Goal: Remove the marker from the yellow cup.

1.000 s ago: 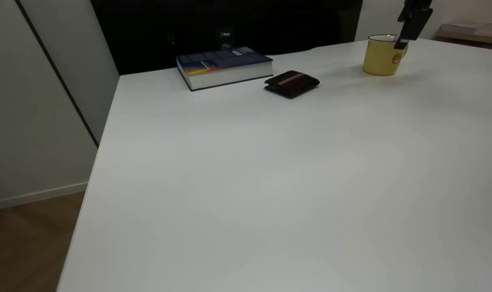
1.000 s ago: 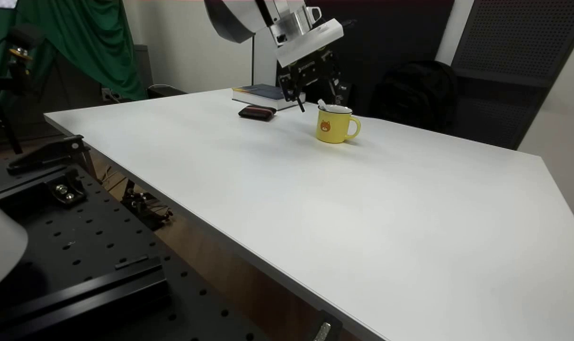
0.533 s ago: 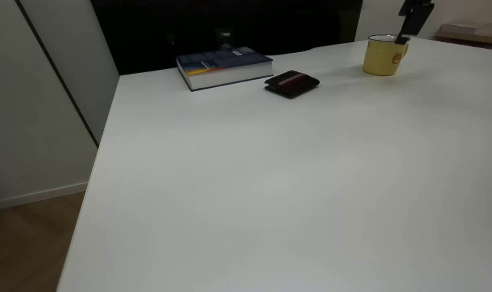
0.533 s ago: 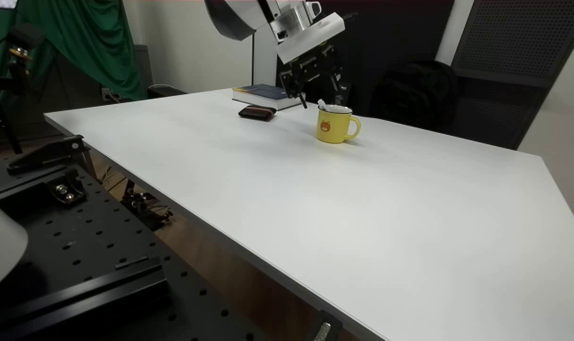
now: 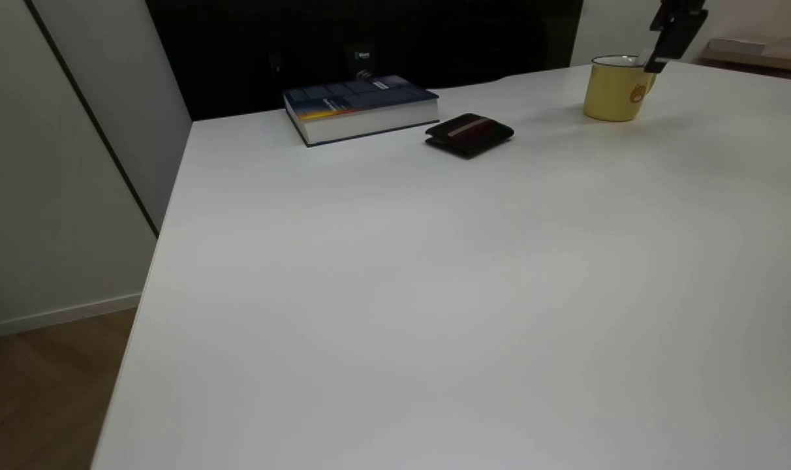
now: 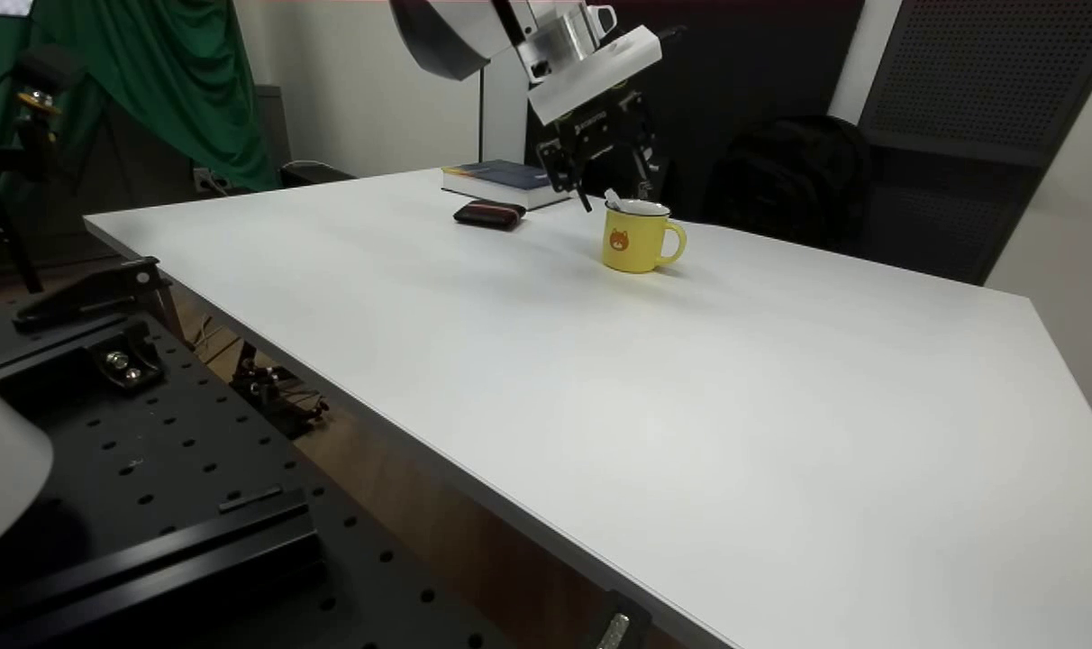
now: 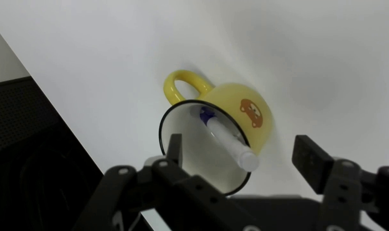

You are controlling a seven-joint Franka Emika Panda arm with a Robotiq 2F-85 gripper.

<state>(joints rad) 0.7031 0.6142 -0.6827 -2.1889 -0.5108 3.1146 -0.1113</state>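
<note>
The yellow cup (image 6: 632, 243) stands upright near the far edge of the white table (image 6: 654, 406), its handle to the right. In both exterior views a broad stretch of tabletop runs from the cup toward the near side, and more of it reaches off to the right. To the cup's left, well apart from it, lies a dark wallet (image 5: 470, 137) with a red stripe; farther left, close to the far edge, a thick blue book (image 5: 363, 108) lies flat.

Past the far edge are a black panel (image 6: 762, 63) and a dark bag (image 6: 785, 185). A green curtain (image 6: 150, 90) hangs at the far left, and a black board (image 6: 240, 469) with holes lies beside the table on the near left. Wooden floor (image 5: 62, 378) shows beyond the table's left edge.

The gripper (image 7: 242, 152) hangs tilted close by the cup's rim, its fingers (image 7: 310, 160) spread wide. The marker (image 7: 228, 141) leans inside the cup, dark blue end down in it, white end poking out past the rim. In the wrist view the marker shows between the fingers, apart from both; the finger on the left overlaps the cup's mouth there, and whether it touches the rim is unclear.
</note>
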